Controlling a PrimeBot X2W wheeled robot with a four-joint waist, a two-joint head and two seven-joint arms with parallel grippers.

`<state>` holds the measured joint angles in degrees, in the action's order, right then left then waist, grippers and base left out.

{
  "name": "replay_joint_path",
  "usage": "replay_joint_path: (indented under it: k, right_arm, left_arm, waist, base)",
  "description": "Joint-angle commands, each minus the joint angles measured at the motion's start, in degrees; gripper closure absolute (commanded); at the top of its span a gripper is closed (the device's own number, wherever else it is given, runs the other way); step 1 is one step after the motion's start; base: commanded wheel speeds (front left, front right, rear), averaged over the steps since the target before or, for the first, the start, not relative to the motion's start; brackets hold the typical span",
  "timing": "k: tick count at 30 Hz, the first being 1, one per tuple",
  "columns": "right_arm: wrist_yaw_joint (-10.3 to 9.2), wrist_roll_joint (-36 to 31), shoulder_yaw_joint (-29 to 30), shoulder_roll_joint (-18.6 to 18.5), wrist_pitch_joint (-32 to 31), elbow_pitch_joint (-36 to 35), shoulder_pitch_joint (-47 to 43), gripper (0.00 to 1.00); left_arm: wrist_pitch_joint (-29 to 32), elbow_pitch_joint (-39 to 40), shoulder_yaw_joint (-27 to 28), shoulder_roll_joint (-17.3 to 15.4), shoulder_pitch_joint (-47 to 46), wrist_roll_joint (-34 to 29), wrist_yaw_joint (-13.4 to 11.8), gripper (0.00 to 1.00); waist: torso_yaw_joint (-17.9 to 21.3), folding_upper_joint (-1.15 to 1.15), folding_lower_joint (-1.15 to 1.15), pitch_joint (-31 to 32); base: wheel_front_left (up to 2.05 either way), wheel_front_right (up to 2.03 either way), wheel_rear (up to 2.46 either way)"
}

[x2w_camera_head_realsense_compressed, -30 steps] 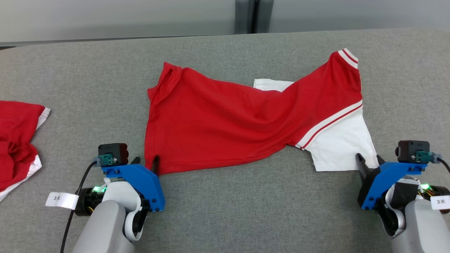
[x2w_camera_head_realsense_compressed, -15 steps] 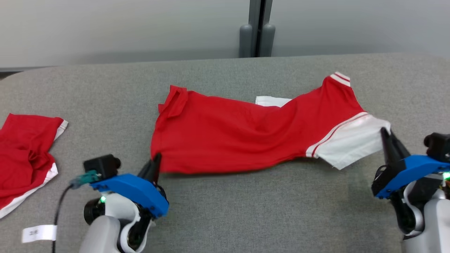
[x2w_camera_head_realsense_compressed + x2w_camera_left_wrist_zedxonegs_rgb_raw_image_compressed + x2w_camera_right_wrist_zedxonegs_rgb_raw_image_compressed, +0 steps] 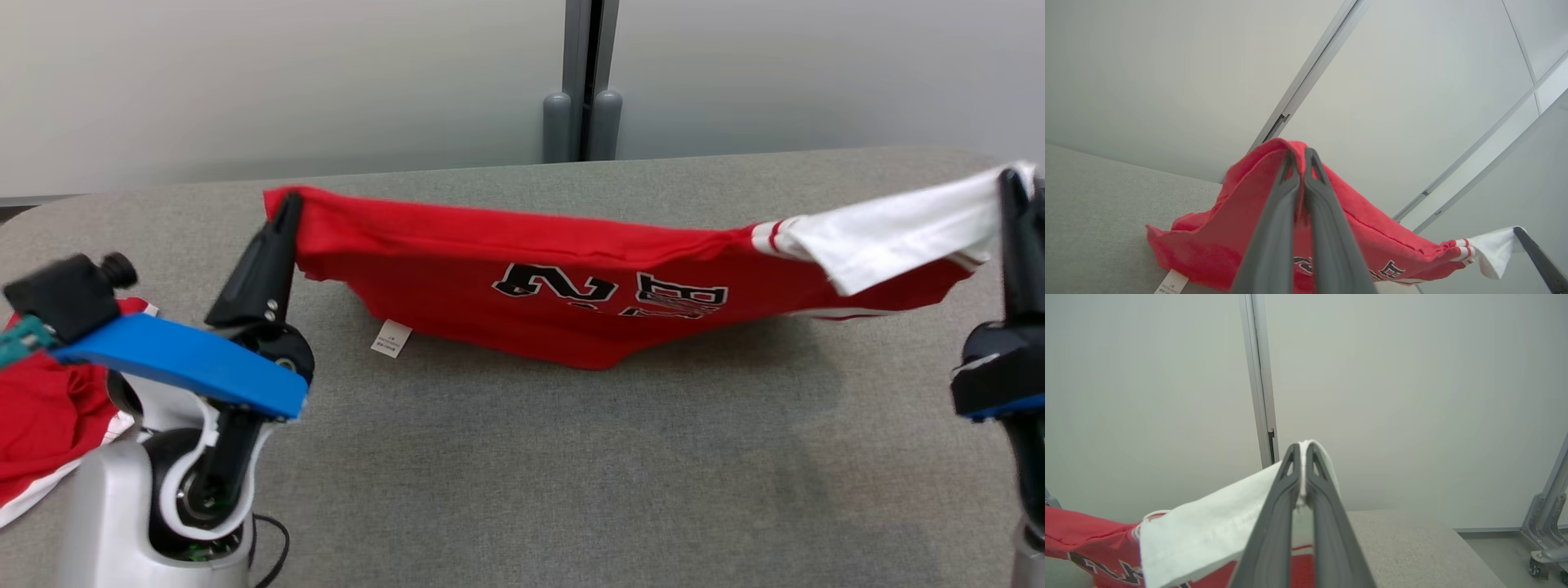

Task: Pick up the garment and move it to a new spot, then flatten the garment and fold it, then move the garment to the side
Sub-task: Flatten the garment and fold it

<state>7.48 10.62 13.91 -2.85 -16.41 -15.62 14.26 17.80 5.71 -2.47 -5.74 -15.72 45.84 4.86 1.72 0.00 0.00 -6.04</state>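
The garment is a red shirt with white sleeves, red stripes and black lettering. It hangs stretched between both grippers above the grey table, its lower edge sagging close to the surface. My left gripper is shut on the red corner at the left; in the left wrist view that gripper pinches red cloth. At the far right, my right gripper is shut on the white sleeve. The right wrist view shows white fabric clamped in the right gripper.
A second red and white garment lies crumpled at the table's left edge, behind my left arm. A white tag dangles from the held shirt. A pale wall with a grey post stands behind the table.
Both grippers closed on the garment's near corners and lifted it off the table, stretching it out between them. The head camera tilted up.
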Motion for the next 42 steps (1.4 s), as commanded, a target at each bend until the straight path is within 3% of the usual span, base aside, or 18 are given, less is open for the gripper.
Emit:
replay_joint_path:
  k: [1, 8, 11, 16, 23, 28, 33, 37, 42]
  right_arm:
    - [0.03, -0.54, 0.01, -0.77, -0.85, -3.54, 1.58, 1.0]
    - [0.03, -0.08, -0.86, -5.66, -5.01, -9.51, 9.08, 1.0]
    - [0.02, 2.01, -1.87, -7.42, -6.64, -5.53, 14.09, 1.0]
    - [0.02, 7.63, -5.99, -9.05, -7.82, 8.8, 27.36, 1.0]
    - [0.02, 4.42, -11.54, -13.11, 5.45, 26.38, 49.44, 1.0]
    - [0.0, 0.49, -11.41, -14.27, 19.41, 31.99, 62.96, 1.0]
    - [-0.01, -3.15, -11.58, -15.77, 26.48, 34.29, 71.31, 1.0]
    - [-0.02, -4.66, -10.63, -15.83, 29.28, 35.46, 73.26, 1.0]
    - [-0.03, -5.03, -11.09, -16.63, 29.07, 37.53, 66.32, 1.0]
  left_arm:
    - [1.82, 3.02, 0.64, -0.64, -1.69, 1.36, -0.87, 1.0]
    - [8.77, 9.21, 0.88, -3.6, -6.36, 2.92, -3.48, 1.0]
    - [9.78, 6.96, 1.38, -4.89, -10.02, 1.79, -4.57, 1.0]
    - [7.07, -0.14, 3.2, -5.92, -20.12, -0.83, -5.86, 1.0]
    - [-1.96, -13.14, 4.93, -7.41, -40.19, -5.24, -5.25, 1.0]
    - [-9.6, -19.46, 4.59, -8.16, -52.91, -8.29, -3.36, 1.0]
    - [-14.61, -22.56, 3.74, -9.77, -59.45, -11.12, -1.61, 1.0]
    - [-18.3, -24.7, 3.38, -10.64, -61.32, -11.29, 0.01, 1.0]
    - [-22.3, -27.09, 1.38, -11.43, -56.03, -11.57, 1.78, 1.0]
  waist:
    - [0.24, 0.0, 0.0, -0.15]
    - [0.48, 0.0, 0.0, -3.4]
    - [0.86, 0.0, 0.0, -6.9]
    - [2.24, 0.0, 0.0, -16.47]
    - [2.43, 0.0, 0.0, -26.24]
    - [2.3, 0.0, 0.0, -28.41]
    - [2.39, 0.0, 0.0, -28.4]
    - [2.46, 0.0, 0.0, -28.79]
    - [2.87, 0.0, 0.0, -29.46]
  base:
    - [0.0, 0.0, 0.0]
    - [0.0, 0.0, 0.0]
    - [0.0, 0.0, 0.0]
    - [0.0, 0.0, 0.0]
    - [0.0, 0.0, 0.0]
    - [0.0, 0.0, 0.0]
    - [0.0, 0.0, 0.0]
    - [0.0, 0.0, 0.0]
    - [0.0, 0.0, 0.0]
